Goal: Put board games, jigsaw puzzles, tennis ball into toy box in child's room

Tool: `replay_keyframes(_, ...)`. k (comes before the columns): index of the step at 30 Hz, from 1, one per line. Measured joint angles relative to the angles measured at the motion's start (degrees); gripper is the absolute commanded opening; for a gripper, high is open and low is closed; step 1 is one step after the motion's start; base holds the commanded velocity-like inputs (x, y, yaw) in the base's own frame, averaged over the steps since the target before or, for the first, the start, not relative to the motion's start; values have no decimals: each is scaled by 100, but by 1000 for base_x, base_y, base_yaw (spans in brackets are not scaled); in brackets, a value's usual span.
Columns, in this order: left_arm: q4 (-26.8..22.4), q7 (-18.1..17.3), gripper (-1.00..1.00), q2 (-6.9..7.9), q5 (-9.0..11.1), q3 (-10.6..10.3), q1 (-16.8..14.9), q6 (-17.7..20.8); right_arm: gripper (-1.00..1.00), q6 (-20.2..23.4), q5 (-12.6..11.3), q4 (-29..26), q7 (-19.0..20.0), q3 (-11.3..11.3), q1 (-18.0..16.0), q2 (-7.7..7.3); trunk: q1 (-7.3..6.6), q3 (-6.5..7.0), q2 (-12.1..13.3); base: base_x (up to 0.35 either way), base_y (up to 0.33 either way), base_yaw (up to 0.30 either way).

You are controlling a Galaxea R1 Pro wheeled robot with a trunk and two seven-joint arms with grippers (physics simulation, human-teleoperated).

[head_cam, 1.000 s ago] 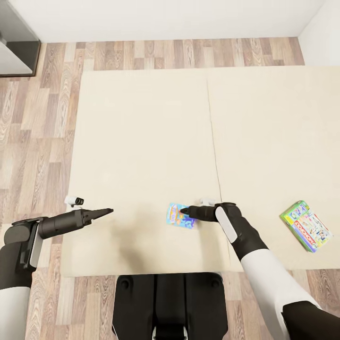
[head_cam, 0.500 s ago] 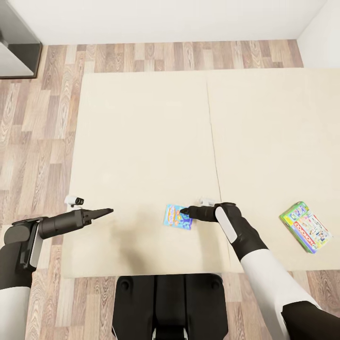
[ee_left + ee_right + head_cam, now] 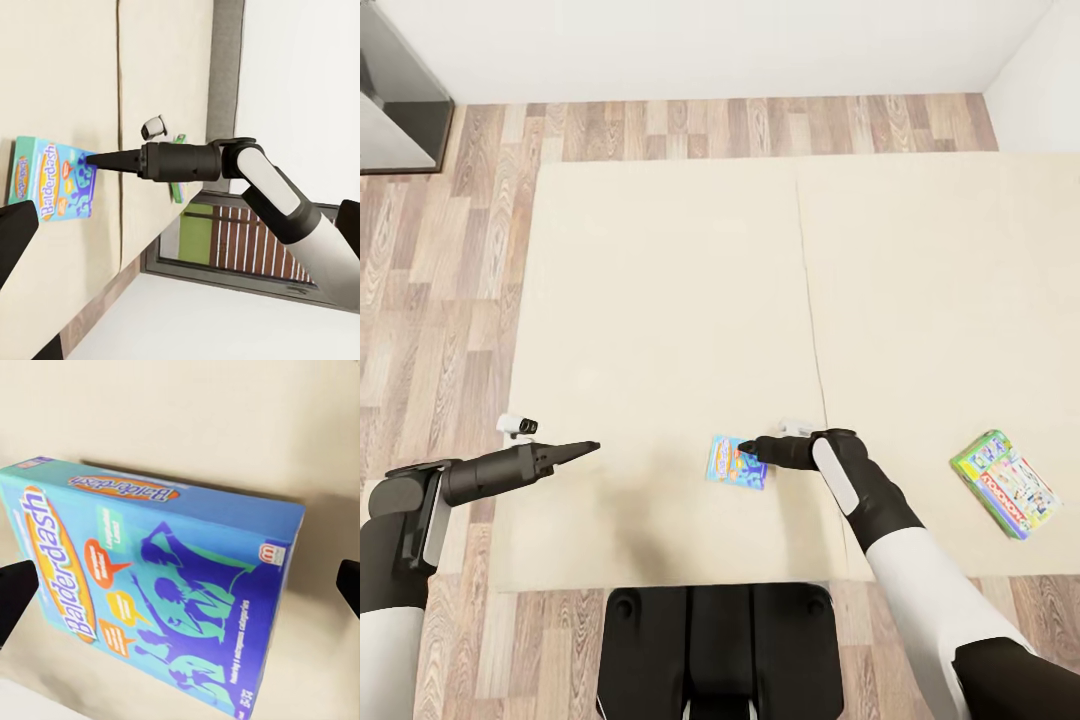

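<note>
Looking down from the head camera, the wide beige bed (image 3: pixel 660 300) takes up most of the picture: a plain matte mattress in two sections with a thin seam running down between them, sitting on a wood-plank floor (image 3: pixel 440 260) with lots of grain showing. A white wall (image 3: pixel 710 40) runs along the far side.

Two of the task's games are on the mattress. The flat blue printed cardboard game box (image 3: pixel 738 461) lies near the front edge, just left of the seam. From the right wrist camera you can read "Balderdash" on it (image 3: pixel 161 592) in an orange oval, with dark blue silhouette figures and little orange speech bubbles, sharp corners and a glossy lid. The green-edged flat game box with the red banner (image 3: pixel 1005 482) lies well off to the right, turned at an angle, also close to the front edge.

The right gripper (image 3: pixel 750 446), dark and tapering to a point, has its tip right at the blue box's right edge. In its own wrist view the two black fingertips (image 3: pixel 15 592) sit far apart, one on each side of the box and not touching it, so those fingers are spread wide.

The left gripper (image 3: pixel 588 446) hovers over bare mattress, well left of the blue box. From above it reads as one slim black cone, and I honestly cannot tell whether its fingers are apart or together.
</note>
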Motion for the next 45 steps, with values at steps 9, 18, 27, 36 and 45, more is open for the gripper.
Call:
replay_keyframes(9,0,0,100,0,0,-3,0,0,100,-9,2,5,0,5,0,22,0,12,0,0,0,0)
replay_keyframes(18,-2,0,100,0,0,-9,0,0,100,-21,2,19,1,5,0,23,0,12,0,0,0,0)
replay_keyframes(27,-5,0,100,0,0,-9,0,0,100,-29,2,27,1,5,0,21,0,12,0,0,0,0)
replay_keyframes(36,-2,0,100,0,0,-9,0,0,100,-35,2,27,1,7,0,18,0,12,0,0,0,0)
replay_keyframes(45,-3,0,100,-1,-2,-29,0,0,100,-36,3,26,1,12,0,14,0,12,0,0,62,0)
